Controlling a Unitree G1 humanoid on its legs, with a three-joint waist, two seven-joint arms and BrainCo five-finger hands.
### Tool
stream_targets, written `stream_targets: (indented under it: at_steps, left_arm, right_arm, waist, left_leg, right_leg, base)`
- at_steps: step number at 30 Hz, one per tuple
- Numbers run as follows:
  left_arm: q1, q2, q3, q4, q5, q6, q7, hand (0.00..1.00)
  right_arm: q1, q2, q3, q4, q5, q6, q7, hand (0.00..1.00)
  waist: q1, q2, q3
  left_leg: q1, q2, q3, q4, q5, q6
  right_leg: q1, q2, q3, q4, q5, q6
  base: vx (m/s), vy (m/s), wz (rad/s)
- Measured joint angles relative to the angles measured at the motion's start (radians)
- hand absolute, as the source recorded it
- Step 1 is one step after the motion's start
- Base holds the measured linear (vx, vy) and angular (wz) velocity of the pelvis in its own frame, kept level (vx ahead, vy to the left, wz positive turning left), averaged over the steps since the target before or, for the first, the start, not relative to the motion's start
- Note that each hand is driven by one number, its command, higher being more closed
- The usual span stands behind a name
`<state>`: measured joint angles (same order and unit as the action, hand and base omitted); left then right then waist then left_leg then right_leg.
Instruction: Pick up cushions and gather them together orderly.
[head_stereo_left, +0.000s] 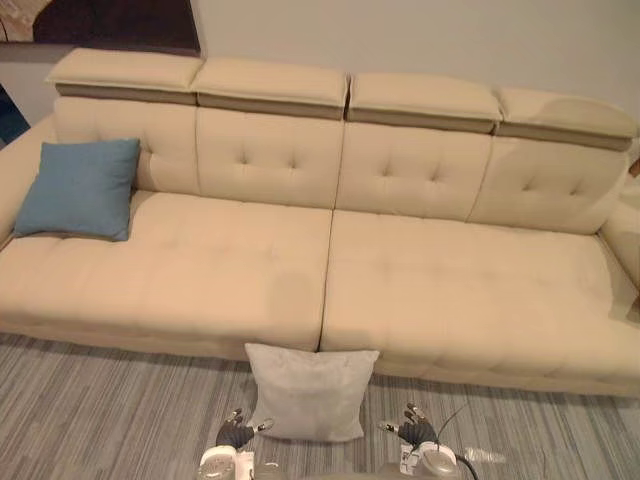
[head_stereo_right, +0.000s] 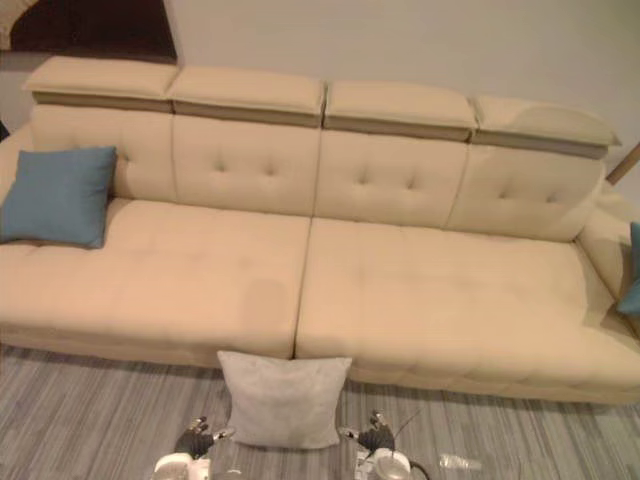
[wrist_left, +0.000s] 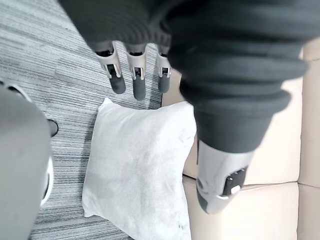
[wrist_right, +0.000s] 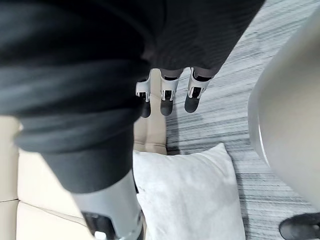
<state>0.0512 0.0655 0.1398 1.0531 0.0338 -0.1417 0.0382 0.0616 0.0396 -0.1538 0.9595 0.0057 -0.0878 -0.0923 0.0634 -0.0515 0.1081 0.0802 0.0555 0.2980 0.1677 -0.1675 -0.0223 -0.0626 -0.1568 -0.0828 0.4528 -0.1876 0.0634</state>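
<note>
Left eye view: grey cushion (head_stereo_left: 311, 390) leans against sofa (head_stereo_left: 450, 290)

Sofa (head_stereo_left: 400, 290): seat open across the middle. Blue cushion (head_stereo_left: 80, 188): blocks left end. Grey cushion (head_stereo_left: 312, 390): leans on sofa front; floor (head_stereo_left: 100, 420) open either side.
</note>
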Motion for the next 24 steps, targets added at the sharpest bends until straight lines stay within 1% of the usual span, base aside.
stream_targets:
  at_steps: [1, 2, 4, 5, 6, 7, 8, 9, 10, 11, 12, 14, 16, 17, 18, 20, 21, 23, 24]
  left_arm:
    - [0.000, -0.008, 0.000, 0.000, -0.008, 0.000, 0.003, 0.00]
    - [-0.001, -0.010, 0.000, -0.001, -0.016, -0.001, 0.005, 0.00]
    - [-0.014, -0.012, 0.006, -0.004, -0.040, -0.002, 0.022, 0.00]
    - [-0.022, -0.014, 0.016, -0.005, -0.047, -0.002, 0.028, 0.00]
    - [-0.032, -0.028, 0.030, -0.021, -0.066, -0.002, 0.040, 0.00]
    - [-0.040, -0.040, 0.035, -0.048, -0.083, -0.007, 0.052, 0.00]
    - [-0.048, -0.043, 0.037, -0.073, -0.100, -0.012, 0.059, 0.00]
    - [-0.062, -0.039, 0.038, -0.094, -0.126, -0.019, 0.073, 0.00]
    - [-0.075, -0.036, 0.040, -0.107, -0.141, -0.022, 0.081, 0.00]
    - [-0.098, -0.034, 0.042, -0.133, -0.169, -0.024, 0.096, 0.00]
    - [-0.121, -0.031, 0.044, -0.143, -0.186, -0.027, 0.105, 0.00]
    - [-0.153, -0.028, 0.043, -0.177, -0.206, -0.027, 0.118, 0.00]
    - [-0.189, -0.017, 0.040, -0.219, -0.216, -0.029, 0.135, 0.00]
    - [-0.215, -0.003, 0.039, -0.234, -0.221, -0.029, 0.135, 0.00]
    - [-0.242, 0.010, 0.040, -0.244, -0.225, -0.029, 0.137, 0.00]
    - [-0.309, 0.044, 0.042, -0.255, -0.234, -0.031, 0.138, 0.00]
    - [-0.363, 0.071, 0.042, -0.256, -0.235, -0.031, 0.139, 0.00]
    - [-0.441, 0.100, 0.038, -0.256, -0.235, -0.031, 0.140, 0.00]
    - [-0.495, 0.118, 0.034, -0.256, -0.236, -0.032, 0.142, 0.00]
  right_arm:
    - [-0.001, -0.012, -0.002, 0.001, 0.014, -0.001, -0.008, 0.00]
    - [-0.002, -0.017, -0.003, 0.001, 0.021, -0.001, -0.012, 0.00]
    - [-0.027, -0.030, -0.011, -0.002, 0.048, -0.001, -0.041, 0.00]
    - [-0.038, -0.036, -0.016, -0.007, 0.057, -0.002, -0.047, 0.00]
    - [-0.047, -0.043, -0.033, -0.017, 0.077, -0.005, -0.059, 0.00]
    - [-0.052, -0.048, -0.044, -0.050, 0.083, -0.011, -0.079, 0.00]
    - [-0.061, -0.053, -0.050, -0.077, 0.085, -0.020, -0.093, 0.00]
    - [-0.071, -0.057, -0.051, -0.102, 0.097, -0.031, -0.114, 0.00]
    - [-0.080, -0.060, -0.052, -0.124, 0.113, -0.036, -0.124, 0.00]
    - [-0.099, -0.064, -0.067, -0.155, 0.122, -0.047, -0.137, 0.00]
    - [-0.121, -0.071, -0.077, -0.163, 0.126, -0.055, -0.147, 0.00]
    - [-0.143, -0.085, -0.079, -0.163, 0.150, -0.059, -0.154, 0.00]
    - [-0.173, -0.086, -0.079, -0.163, 0.167, -0.059, -0.155, 0.00]
    - [-0.202, -0.087, -0.079, -0.163, 0.173, -0.059, -0.155, 0.00]
    - [-0.222, -0.088, -0.079, -0.163, 0.187, -0.059, -0.155, 0.00]
    - [-0.275, -0.091, -0.080, -0.163, 0.213, -0.059, -0.152, 0.00]
    - [-0.325, -0.094, -0.081, -0.162, 0.235, -0.059, -0.151, 0.00]
    - [-0.401, -0.110, -0.081, -0.160, 0.250, -0.059, -0.146, 0.00]
    - [-0.461, -0.126, -0.082, -0.158, 0.273, -0.059, -0.144, 0.00]
  waist:
    - [0.001, 0.006, -0.007]
    - [0.003, 0.014, -0.005]
    - [0.006, 0.017, 0.015]
    - [0.005, 0.026, 0.027]
    - [0.006, 0.041, 0.039]
    - [0.010, 0.051, 0.058]
    - [0.017, 0.054, 0.070]
    - [0.021, 0.039, 0.085]
    - [0.023, 0.028, 0.095]
    - [0.025, 0.014, 0.118]
    - [0.029, 0.012, 0.144]
    - [0.028, 0.012, 0.157]
    - [0.030, 0.014, 0.184]
    - [0.030, 0.019, 0.190]
    - [0.030, 0.022, 0.201]
    - [0.030, 0.025, 0.209]
    - [0.030, 0.024, 0.233]
    - [0.028, 0.024, 0.250]
    - [0.028, 0.024, 0.271]
  left_leg:
    - [-0.027, 0.000, -0.028, 0.005, 0.004, -0.007]
    - [-0.050, 0.002, -0.040, 0.015, 0.006, -0.010]
    - [-0.137, 0.007, -0.065, 0.079, 0.002, -0.021]
    - [-0.177, 0.023, -0.081, 0.123, -0.009, -0.030]
    - [-0.242, 0.047, -0.117, 0.198, -0.030, -0.035]
    - [-0.308, 0.066, -0.153, 0.274, -0.049, -0.037]
    - [-0.365, 0.076, -0.177, 0.330, -0.058, -0.040]
    - [-0.441, 0.079, -0.203, 0.386, -0.062, -0.039]
    - [-0.487, 0.079, -0.216, 0.416, -0.069, -0.044]
    - [-0.565, 0.077, -0.238, 0.477, -0.080, -0.050]
    - [-0.616, 0.076, -0.258, 0.527, -0.091, -0.056]
    - [-0.709, 0.064, -0.283, 0.595, -0.093, -0.056]
    - [-0.781, 0.052, -0.303, 0.636, -0.085, -0.052]
    - [-0.830, 0.049, -0.312, 0.657, -0.078, -0.053]
    - [-0.865, 0.046, -0.317, 0.671, -0.078, -0.055]
    - [-0.962, 0.038, -0.337, 0.703, -0.073, -0.058]
    - [-1.014, 0.039, -0.340, 0.713, -0.072, -0.057]
    - [-1.102, 0.040, -0.343, 0.721, -0.045, -0.060]
    - [-1.150, 0.039, -0.346, 0.723, -0.030, -0.061]
  right_leg:
    - [0.020, 0.007, 0.000, -0.062, -0.010, -0.004]
    - [0.027, 0.008, -0.016, -0.100, -0.016, 0.000]
    - [0.016, 0.014, -0.031, -0.146, -0.039, 0.005]
    - [0.000, 0.024, -0.044, -0.140, -0.039, 0.005]
    - [-0.027, 0.042, -0.061, -0.117, -0.039, 0.003]
    - [-0.065, 0.056, -0.078, -0.069, -0.050, -0.013]
    - [-0.119, 0.061, -0.085, -0.007, -0.064, -0.022]
    - [-0.196, 0.060, -0.094, 0.071, -0.086, -0.035]
    - [-0.243, 0.055, -0.098, 0.114, -0.105, -0.039]
    - [-0.311, 0.047, -0.105, 0.185, -0.141, -0.048]
    - [-0.356, 0.044, -0.111, 0.242, -0.165, -0.051]
    - [-0.445, 0.024, -0.122, 0.337, -0.193, -0.055]
    - [-0.520, 0.002, -0.128, 0.409, -0.210, -0.064]
    - [-0.568, -0.001, -0.131, 0.441, -0.218, -0.061]
    - [-0.604, -0.002, -0.133, 0.463, -0.224, -0.071]
    - [-0.706, -0.002, -0.131, 0.511, -0.225, -0.074]
    - [-0.762, -0.002, -0.129, 0.535, -0.225, -0.075]
    - [-0.856, -0.001, -0.126, 0.561, -0.214, -0.091]
    - [-0.911, -0.001, -0.125, 0.574, -0.211, -0.093]
  base:
    - [0.02, -0.166, 0.37]
    - [-0.01, -0.180, 0.29]
    - [-0.06, -0.155, 0.28]
    - [-0.12, -0.153, 0.37]
    - [-0.14, -0.136, 0.46]
    - [-0.19, -0.098, 0.46]
    - [-0.23, -0.076, 0.39]
    - [-0.26, -0.075, 0.29]
    - [-0.27, -0.080, 0.34]
    - [-0.28, -0.063, 0.35]
    - [-0.33, -0.048, 0.33]
    - [-0.30, -0.022, 0.32]
    - [-0.24, -0.016, 0.27]
    - [-0.23, -0.028, 0.17]
    - [-0.25, -0.041, 0.17]
    - [-0.22, -0.054, 0.09]
    - [-0.22, -0.075, 0.04]
    - [-0.23, -0.086, 0.00]
    - [-0.19, -0.060, -0.06]
